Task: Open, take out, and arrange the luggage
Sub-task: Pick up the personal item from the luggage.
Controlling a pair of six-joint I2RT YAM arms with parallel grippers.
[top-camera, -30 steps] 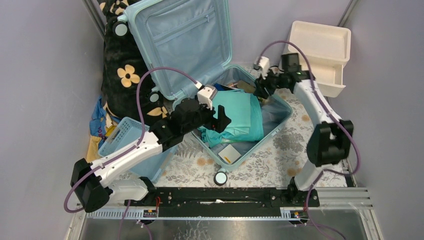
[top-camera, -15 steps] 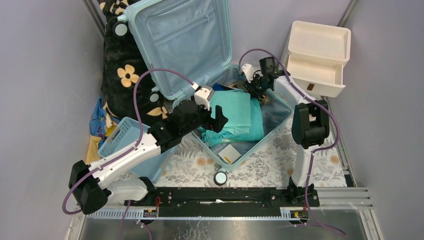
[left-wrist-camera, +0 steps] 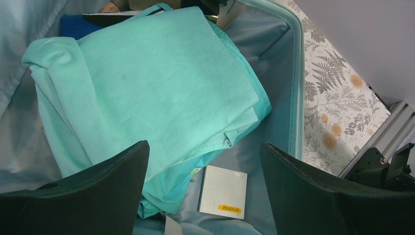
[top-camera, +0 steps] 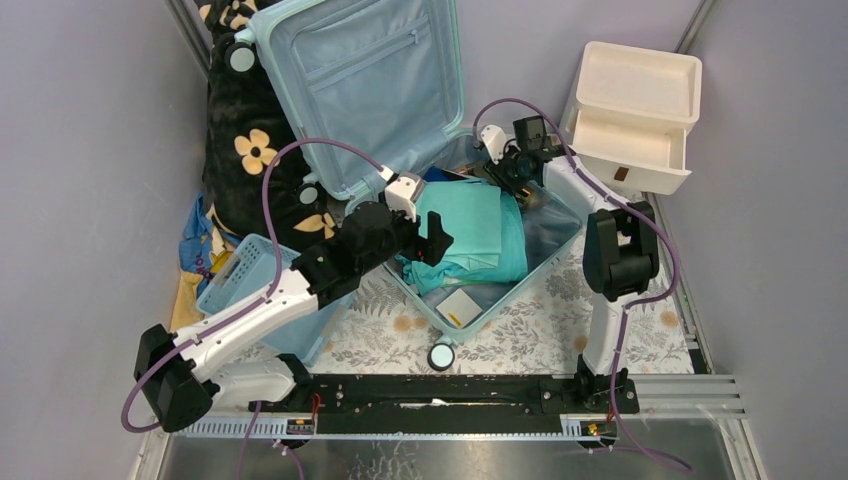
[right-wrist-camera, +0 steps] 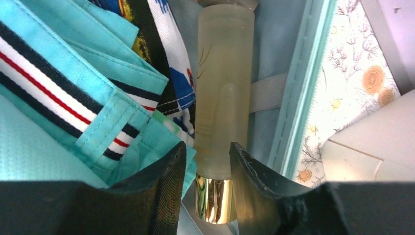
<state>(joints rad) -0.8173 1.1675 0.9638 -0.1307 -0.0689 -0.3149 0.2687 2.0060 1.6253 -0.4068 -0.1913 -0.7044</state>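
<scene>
Open on the flowered table cover (top-camera: 570, 320), the pale blue suitcase (top-camera: 556, 238) has its lid (top-camera: 370, 90) propped upright at the back against a dark flowered blanket (top-camera: 245, 150). Your left pincer (left-wrist-camera: 203, 149) hangs spread wide over the folded teal cloth (left-wrist-camera: 147, 83) in the middle of the lower shell, gripping nothing. A small white box (left-wrist-camera: 222, 192) with a yellow label lies just beside the cloth at the near corner. At the far corner, your right pincer (right-wrist-camera: 208, 149) has a finger on either side of a pale bottle (right-wrist-camera: 222, 73) with a gold cap, lying by the shell's wall beside striped fabric (right-wrist-camera: 58, 83). Whether those fingers actually pinch the bottle cannot be told. A blue basket (top-camera: 235, 275) sits left of the suitcase, and a cream drawer unit (top-camera: 640, 110) sits to its right.
</scene>
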